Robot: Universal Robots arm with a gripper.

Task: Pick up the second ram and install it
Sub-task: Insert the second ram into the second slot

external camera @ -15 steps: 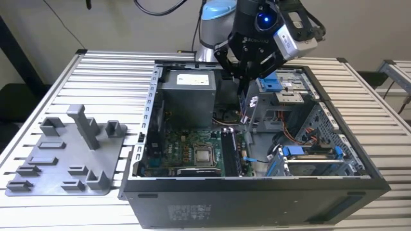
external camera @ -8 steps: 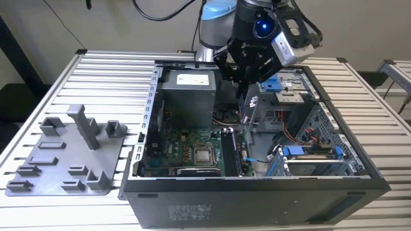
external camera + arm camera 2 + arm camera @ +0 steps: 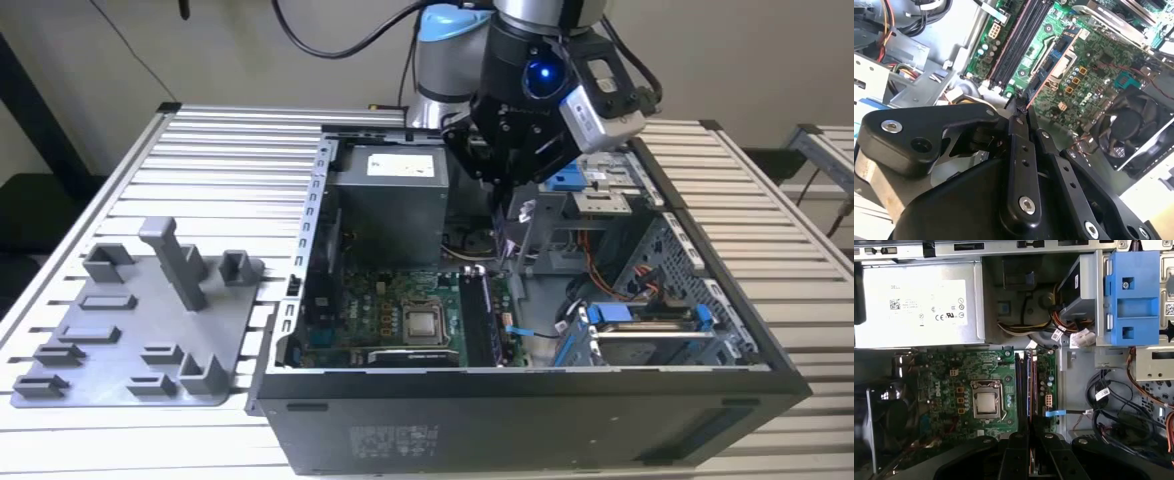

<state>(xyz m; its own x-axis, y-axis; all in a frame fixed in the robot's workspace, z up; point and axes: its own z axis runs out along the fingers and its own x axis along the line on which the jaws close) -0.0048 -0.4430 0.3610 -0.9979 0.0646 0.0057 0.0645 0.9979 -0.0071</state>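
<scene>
The second ram (image 3: 499, 236) hangs edge-on below my gripper (image 3: 499, 182), inside the open computer case. My gripper (image 3: 1022, 118) is shut on it, and the slim dark stick (image 3: 1025, 102) points down at the long black memory slots (image 3: 1015, 45) on the green motherboard. In the first wrist view the stick (image 3: 1029, 415) lines up over the slots (image 3: 1024, 380), with my gripper (image 3: 1030, 442) just behind it. I cannot tell whether its lower edge touches a slot. Another dark stick (image 3: 475, 318) stands in the slots.
The silver processor chip (image 3: 986, 402) lies beside the slots. A grey power supply (image 3: 919, 305) and a blue drive bracket (image 3: 1131, 295) flank the opening. Loose cables (image 3: 1114, 405) lie near the slots. A black fan (image 3: 1129, 130) is close by. Grey holder blocks (image 3: 134, 330) stand outside the case, on the exterior view's left.
</scene>
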